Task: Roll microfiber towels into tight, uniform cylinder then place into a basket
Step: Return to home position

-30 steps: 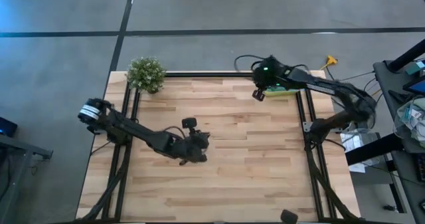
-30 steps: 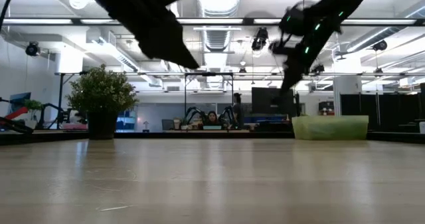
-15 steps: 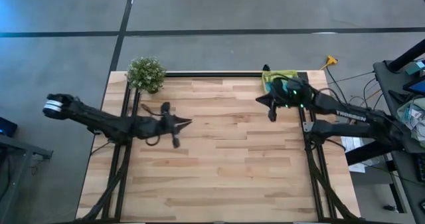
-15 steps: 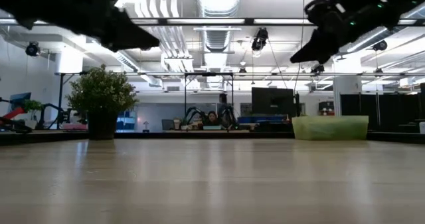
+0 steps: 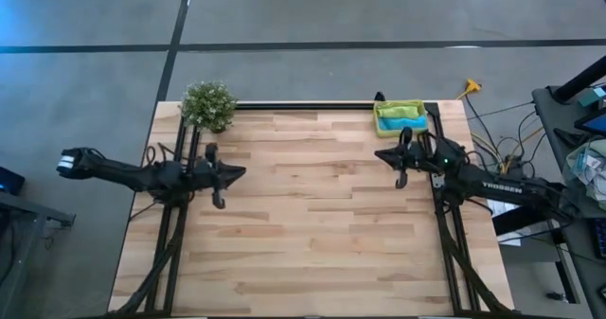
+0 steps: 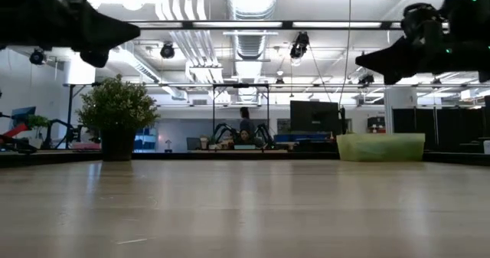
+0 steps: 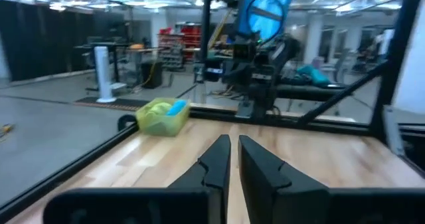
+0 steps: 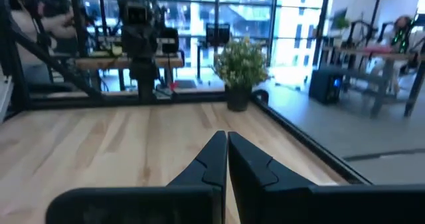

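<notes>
While green towel (image 5: 397, 110) and blue towel (image 5: 405, 124) lie in the basket (image 5: 378, 120), left gripper (image 5: 240, 172) hangs pressed together; right gripper (image 5: 380, 154) likewise.

I have drawn my left gripper (image 5: 237, 171) back from mid-table (image 5: 312, 234) to its left edge, and my right gripper (image 5: 382, 154) off the basket (image 5: 378, 122) to the right edge, uncovering the green towel (image 5: 396, 111) and blue towel (image 5: 405, 123) inside.
</notes>
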Controlling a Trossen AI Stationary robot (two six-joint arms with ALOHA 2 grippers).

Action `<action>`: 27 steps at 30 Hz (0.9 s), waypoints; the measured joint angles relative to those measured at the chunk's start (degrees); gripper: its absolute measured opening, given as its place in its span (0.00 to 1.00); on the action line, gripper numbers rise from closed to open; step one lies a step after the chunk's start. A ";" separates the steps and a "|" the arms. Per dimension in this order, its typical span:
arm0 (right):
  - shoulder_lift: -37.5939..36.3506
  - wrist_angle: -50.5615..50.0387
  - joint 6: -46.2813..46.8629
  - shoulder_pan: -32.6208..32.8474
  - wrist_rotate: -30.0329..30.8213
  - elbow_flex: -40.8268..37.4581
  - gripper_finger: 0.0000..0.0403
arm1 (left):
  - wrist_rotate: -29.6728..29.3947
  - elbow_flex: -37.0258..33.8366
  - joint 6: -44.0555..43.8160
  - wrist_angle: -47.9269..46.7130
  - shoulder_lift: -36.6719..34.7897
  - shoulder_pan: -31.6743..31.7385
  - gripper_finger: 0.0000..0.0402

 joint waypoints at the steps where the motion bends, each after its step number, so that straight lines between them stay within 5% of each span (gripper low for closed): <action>1: -0.69 1.48 0.14 0.00 -0.05 -1.45 0.02 | 0.77 -0.74 0.01 -1.03 -1.45 0.00 0.04; 11: -2.42 -0.45 2.66 0.00 -14.99 -1.47 0.02 | 2.36 -2.65 -4.86 -22.78 -22.85 -0.02 0.04; 16: -3.31 -2.45 3.99 -0.03 -14.26 -1.47 0.02 | 1.90 0.04 -9.10 -29.71 -19.20 -0.13 0.04; 27: -5.73 -11.65 -1.23 0.42 -0.83 -1.45 0.02 | -3.71 -0.85 -7.02 -33.40 -21.46 -0.13 0.04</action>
